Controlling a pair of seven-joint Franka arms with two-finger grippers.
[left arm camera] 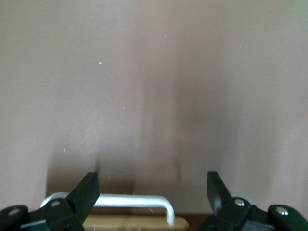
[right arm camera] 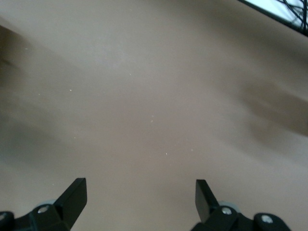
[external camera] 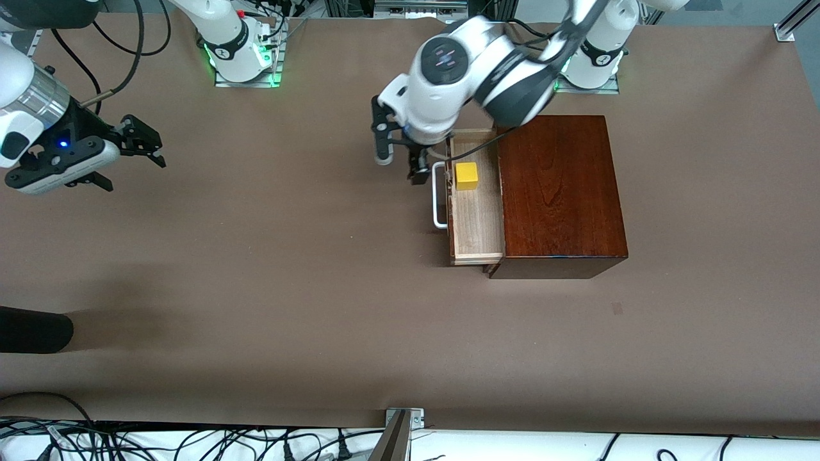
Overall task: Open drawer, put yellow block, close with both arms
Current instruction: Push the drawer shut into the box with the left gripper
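The drawer (external camera: pixel 475 218) stands pulled out of the mahogany box (external camera: pixel 557 192), toward the right arm's end of the table. The yellow block (external camera: pixel 466 175) sits in its pale wood tray, at the end farther from the front camera. The white bar handle (external camera: pixel 439 198) sticks out from the drawer front. My left gripper (external camera: pixel 401 168) hangs open beside the handle's upper end, touching nothing. In the left wrist view the handle (left arm camera: pixel 130 200) lies between the spread fingers of that gripper (left arm camera: pixel 153 185). My right gripper (external camera: pixel 144 144) waits open over bare table; nothing shows in that gripper (right arm camera: pixel 139 190) in its wrist view.
A black rounded object (external camera: pixel 32 330) pokes in at the right arm's end of the table, nearer the front camera. Cables (external camera: pixel 192 442) and a metal bracket (external camera: pixel 403 419) run along the near edge. Brown table (external camera: pixel 269 269) spreads in front of the drawer.
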